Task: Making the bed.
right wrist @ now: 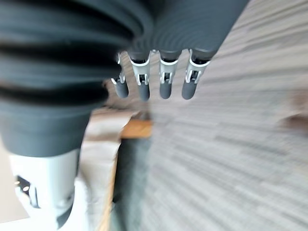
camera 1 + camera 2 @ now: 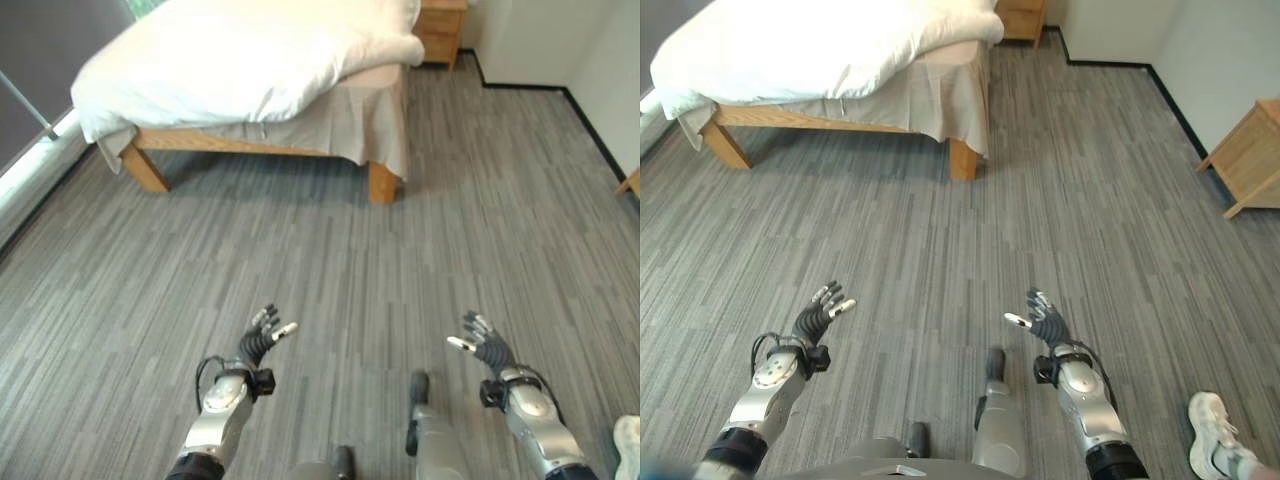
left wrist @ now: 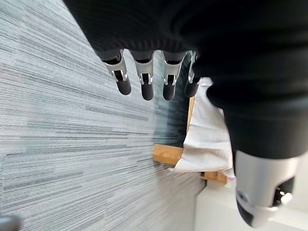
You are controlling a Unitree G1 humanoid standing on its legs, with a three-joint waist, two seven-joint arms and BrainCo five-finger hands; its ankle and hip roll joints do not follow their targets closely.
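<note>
A wooden bed (image 2: 382,180) stands at the far left of the room, some way ahead of me. A rumpled white duvet (image 2: 240,55) covers it, hanging over the near corner, and a beige sheet (image 2: 340,120) drapes below it. My left hand (image 2: 262,338) is held out low over the grey floor, fingers relaxed and holding nothing. My right hand (image 2: 484,343) is held the same way on the right, also empty. In the left wrist view the fingers (image 3: 144,82) point toward the bed's draped sheet (image 3: 207,139).
A wooden nightstand (image 2: 440,30) stands behind the bed at the back wall. Another wooden cabinet (image 2: 1252,150) is at the right wall. A person's white shoe (image 2: 1215,440) shows at the lower right. Grey plank floor (image 2: 330,270) lies between me and the bed.
</note>
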